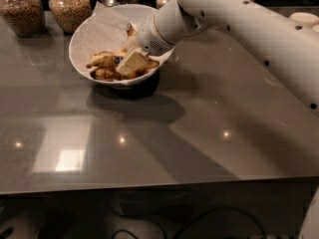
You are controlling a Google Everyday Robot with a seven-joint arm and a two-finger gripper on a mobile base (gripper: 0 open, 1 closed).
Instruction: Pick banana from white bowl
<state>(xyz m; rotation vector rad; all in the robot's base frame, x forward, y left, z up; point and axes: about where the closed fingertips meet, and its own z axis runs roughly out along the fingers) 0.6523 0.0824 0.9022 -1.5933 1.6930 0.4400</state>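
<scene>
Camera view: your gripper [132, 62], at the end of the white arm [239, 19], reaches down into the white bowl [82, 36] on the grey table [199, 133], low among the fruit; you cannot tell how its jaws stand. The banana [102, 59] lies across the near side of the paper-lined bowl, yellow mottled with brown, a small blue sticker at mid-length just left of the gripper. Two grain-filled glass jars [69, 6] stand behind the bowl, at the table's far left.

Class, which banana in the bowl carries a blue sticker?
The brown-spotted banana lying left of the end effector down in the white bowl; others show no sticker.
</scene>
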